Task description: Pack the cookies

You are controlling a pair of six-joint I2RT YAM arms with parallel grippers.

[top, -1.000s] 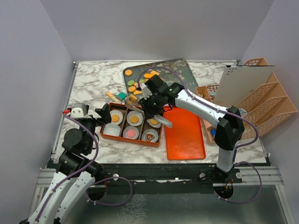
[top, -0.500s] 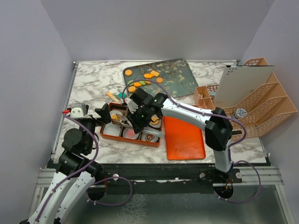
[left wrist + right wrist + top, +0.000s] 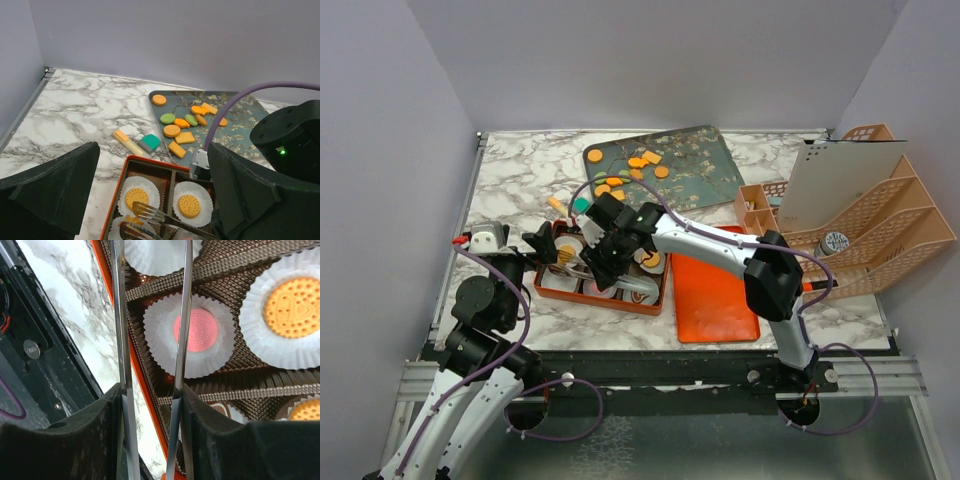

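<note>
Black and spread to its widest, the left gripper (image 3: 536, 244) was seen empty at the near left, just beside the left edge of the orange-rimmed box (image 3: 150, 158). Over that box the right gripper (image 3: 605, 248) was closed part-way on a pair of steel tongs (image 3: 118, 340), whose two blades were clamped between its fingers. The long axis of the tongs ran from the gripper toward the left and slightly toward the far side, across the white paper cups (image 3: 165, 325). Their tips were placed over the left end of the box, beside an orange piece there. Whether that piece was pinched between them could not be told. A pink cookie (image 3: 196, 330) was seen in one cup under the blades, and an orange one (image 3: 189, 205) in a cup further right.

Further off, past a teal block (image 3: 149, 143) on the marble table (image 3: 90, 105), the loose cookies (image 3: 171, 131) were spread on the patterned tray (image 3: 240, 135). They were judged to lie behind the tongs, on the far side, with the tips pointed away from them. The right arm, which carried the tool, was the nearer to them, so a swing back toward the far right would be called for.
</note>
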